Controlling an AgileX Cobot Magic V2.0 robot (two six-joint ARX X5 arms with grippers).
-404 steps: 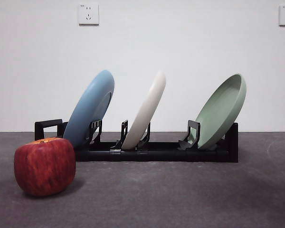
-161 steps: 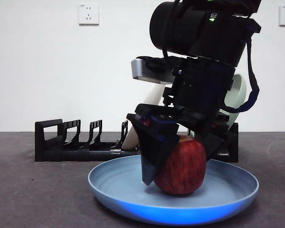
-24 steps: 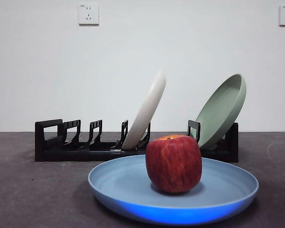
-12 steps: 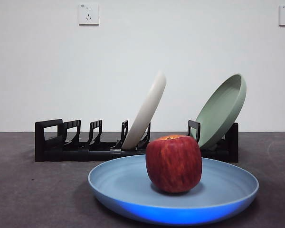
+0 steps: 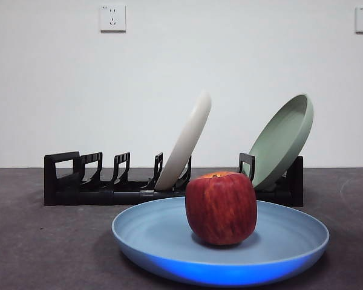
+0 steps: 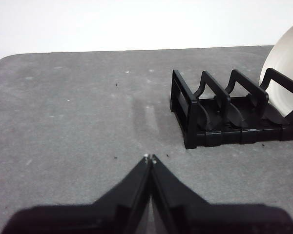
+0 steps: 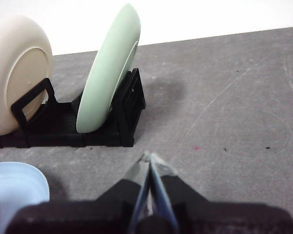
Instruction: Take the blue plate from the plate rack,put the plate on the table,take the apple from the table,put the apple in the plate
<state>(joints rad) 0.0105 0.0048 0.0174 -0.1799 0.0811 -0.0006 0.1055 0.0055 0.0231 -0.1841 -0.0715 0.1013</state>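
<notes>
The blue plate (image 5: 169, 238) lies flat on the dark grey table (image 5: 42, 248) in the front view, in front of the black plate rack (image 5: 103, 184). The red apple (image 5: 221, 207) sits upright in the plate, about at its middle. The plate's edge (image 7: 14, 187) shows in the right wrist view. My left gripper (image 6: 150, 158) is shut and empty above bare table, near the rack's empty end (image 6: 224, 114). My right gripper (image 7: 149, 158) is shut and empty, near the rack's other end (image 7: 122, 114). Neither arm shows in the front view.
A cream-white plate (image 5: 184, 142) leans in the middle of the rack and a sage-green plate (image 5: 282, 140) at its right end; both also show in the right wrist view, cream (image 7: 19, 73) and green (image 7: 107, 73). Several rack slots at the left stand bare.
Nothing has moved over the last second. Earlier the blue plate stood in the rack and the apple on the table; then a gripper set the apple in the plate and withdrew.
</notes>
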